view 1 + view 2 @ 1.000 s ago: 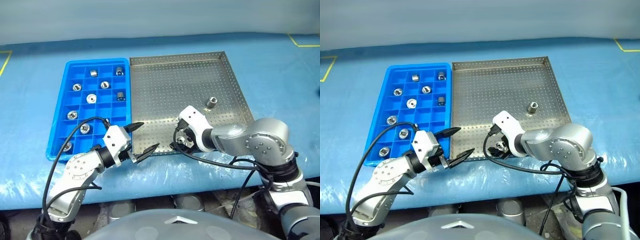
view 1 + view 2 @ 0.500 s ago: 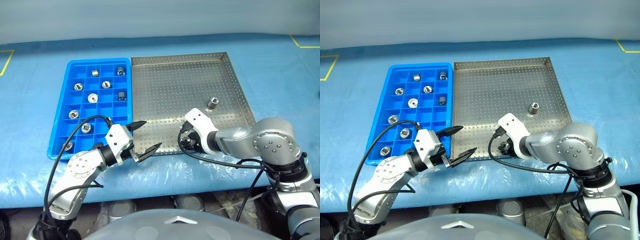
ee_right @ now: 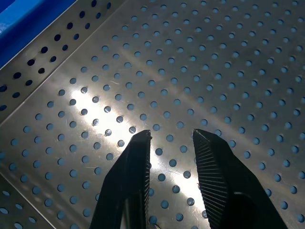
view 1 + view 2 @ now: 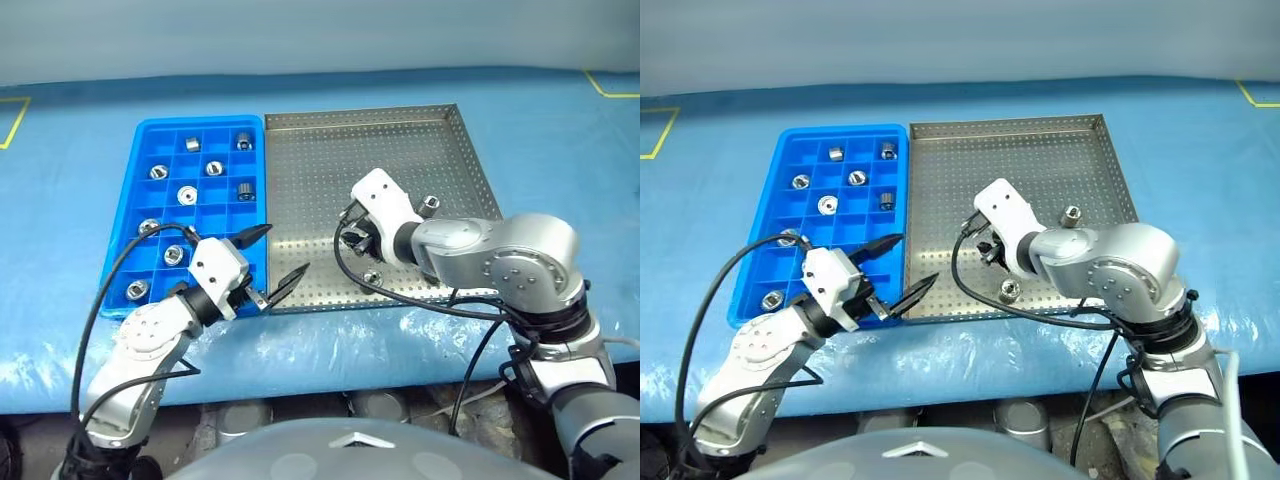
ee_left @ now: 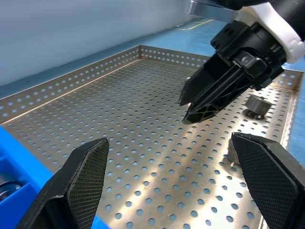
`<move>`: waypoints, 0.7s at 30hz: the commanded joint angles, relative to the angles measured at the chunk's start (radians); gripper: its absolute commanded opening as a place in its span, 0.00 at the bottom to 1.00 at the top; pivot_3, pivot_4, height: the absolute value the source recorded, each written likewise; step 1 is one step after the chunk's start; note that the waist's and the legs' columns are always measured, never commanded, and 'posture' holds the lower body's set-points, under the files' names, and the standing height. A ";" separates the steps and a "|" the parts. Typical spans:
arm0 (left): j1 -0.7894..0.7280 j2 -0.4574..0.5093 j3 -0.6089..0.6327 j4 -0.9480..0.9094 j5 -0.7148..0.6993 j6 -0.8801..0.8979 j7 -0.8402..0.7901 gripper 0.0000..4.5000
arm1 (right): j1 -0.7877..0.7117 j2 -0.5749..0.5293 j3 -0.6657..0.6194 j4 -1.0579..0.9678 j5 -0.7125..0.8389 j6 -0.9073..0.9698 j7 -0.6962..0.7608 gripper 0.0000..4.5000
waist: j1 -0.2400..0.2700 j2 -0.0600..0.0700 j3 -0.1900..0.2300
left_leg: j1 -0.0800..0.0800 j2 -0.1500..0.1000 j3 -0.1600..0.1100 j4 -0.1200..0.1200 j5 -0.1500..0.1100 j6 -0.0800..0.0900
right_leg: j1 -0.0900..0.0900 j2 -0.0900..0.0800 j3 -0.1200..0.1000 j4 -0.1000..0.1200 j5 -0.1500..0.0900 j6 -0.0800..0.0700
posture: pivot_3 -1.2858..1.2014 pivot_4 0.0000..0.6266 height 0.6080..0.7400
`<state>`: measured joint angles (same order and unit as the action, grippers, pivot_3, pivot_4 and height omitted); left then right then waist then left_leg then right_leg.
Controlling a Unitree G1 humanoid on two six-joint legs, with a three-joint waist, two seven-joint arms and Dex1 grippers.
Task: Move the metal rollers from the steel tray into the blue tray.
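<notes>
The steel tray [image 4: 330, 170] holds two metal rollers: one [image 4: 428, 205] toward its right side and one [image 4: 372, 276] near the front rim. My right gripper [image 4: 350, 238] hangs just above the tray floor, behind and to the left of the front roller. Its fingers [image 3: 138, 162] are closed to a narrow gap with nothing between them. The blue tray [image 4: 200, 127] on the left carries several rollers [image 4: 186, 195] in its compartments. My left gripper [image 4: 270, 262] is open and empty, level over the front edge where the two trays meet.
Both trays lie side by side on a blue cloth over the table [image 4: 560, 150]. Black cables [image 4: 400, 300] loop from both wrists over the table's front edge. Yellow tape marks [image 4: 610, 88] sit at the far corners.
My right gripper closed its fingers and lifted away from the front rim toward the tray's middle. The roller it was around stays on the tray. My left gripper stayed open.
</notes>
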<state>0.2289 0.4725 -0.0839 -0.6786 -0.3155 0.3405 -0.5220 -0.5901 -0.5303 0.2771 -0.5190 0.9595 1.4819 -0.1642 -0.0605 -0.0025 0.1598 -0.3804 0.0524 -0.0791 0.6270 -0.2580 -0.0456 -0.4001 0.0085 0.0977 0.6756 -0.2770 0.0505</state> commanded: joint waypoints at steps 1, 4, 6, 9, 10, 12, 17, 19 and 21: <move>0.020 0.003 0.020 -0.061 -0.004 0.000 0.013 1.00 | -0.012 -0.004 0.020 -0.014 -0.066 -0.010 0.062 0.23 | 0.006 0.000 0.000 | 0.000 0.000 0.000 0.000 0.000 0.000 | 0.000 0.000 0.000 0.000 0.000 0.000 | 0.54 0.24 1.00; 0.032 0.000 0.010 -0.064 0.000 0.002 0.018 1.00 | 0.030 -0.010 -0.008 -0.015 -0.081 0.017 0.114 0.23 | 0.015 0.000 0.000 | 0.000 0.000 0.000 0.000 0.000 0.000 | 0.000 0.000 0.000 0.000 0.000 0.000 | 0.54 0.24 1.00; 0.035 -0.002 0.004 -0.062 0.000 0.004 0.020 1.00 | 0.058 -0.011 -0.033 -0.024 -0.081 0.036 0.146 0.23 | 0.023 0.000 0.000 | 0.000 0.000 0.000 0.000 0.000 0.000 | 0.000 0.000 -0.001 0.000 0.000 0.000 | 0.53 0.24 1.00; 0.029 -0.002 -0.009 -0.057 -0.003 0.005 0.018 1.00 | 0.086 -0.014 -0.064 -0.055 -0.096 0.076 0.170 0.36 | 0.023 0.000 0.000 | 0.000 0.000 0.000 0.000 0.000 0.000 | 0.000 0.000 -0.001 0.000 0.000 0.000 | 0.53 0.24 1.00; 0.020 -0.002 -0.015 -0.049 -0.002 0.007 0.015 1.00 | 0.099 -0.017 -0.086 -0.072 -0.097 0.100 0.177 0.43 | 0.022 0.000 0.000 | 0.000 0.000 0.000 0.000 0.000 0.000 | 0.000 0.000 0.000 0.000 0.000 0.000 | 0.52 0.24 1.00; 0.003 0.000 -0.022 -0.037 -0.005 0.008 0.007 1.00 | 0.117 -0.022 -0.115 -0.097 -0.101 0.128 0.187 0.57 | 0.020 0.000 0.000 | 0.000 0.000 0.000 0.000 0.000 0.000 | 0.000 0.000 0.000 0.000 0.000 0.001 | 0.52 0.24 1.00; -0.025 0.003 -0.029 -0.020 -0.011 0.012 -0.011 1.00 | 0.150 -0.039 -0.141 -0.132 -0.097 0.133 0.199 0.95 | 0.009 0.000 0.000 | 0.000 0.000 0.000 0.000 0.000 0.000 | 0.000 0.000 0.000 0.000 -0.001 0.001 | 0.50 0.24 1.00; -0.033 0.004 -0.031 -0.015 -0.012 0.013 -0.019 1.00 | 0.165 -0.047 -0.143 -0.139 -0.089 0.133 0.202 0.99 | 0.002 0.000 0.000 | 0.000 0.000 0.000 0.000 0.000 0.000 | 0.000 0.000 0.000 0.000 -0.001 0.001 | 0.50 0.24 1.00; -0.038 0.010 -0.035 -0.013 -0.010 0.014 -0.029 1.00 | 0.186 -0.045 -0.146 -0.139 -0.081 0.133 0.193 0.99 | -0.005 0.000 0.000 | 0.000 0.000 0.000 0.000 0.000 0.000 | 0.000 0.000 0.000 0.000 -0.001 0.001 | 0.50 0.24 1.00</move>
<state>0.1986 0.4758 -0.1104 -0.6759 -0.3213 0.3620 -0.5368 -0.4134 -0.5741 0.1494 -0.6324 0.8653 1.6045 0.0276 -0.0650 -0.0025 0.1599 -0.3807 0.0522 -0.0788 0.6274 -0.2580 -0.0456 -0.4004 0.0086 0.0975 0.6756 -0.2779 0.0518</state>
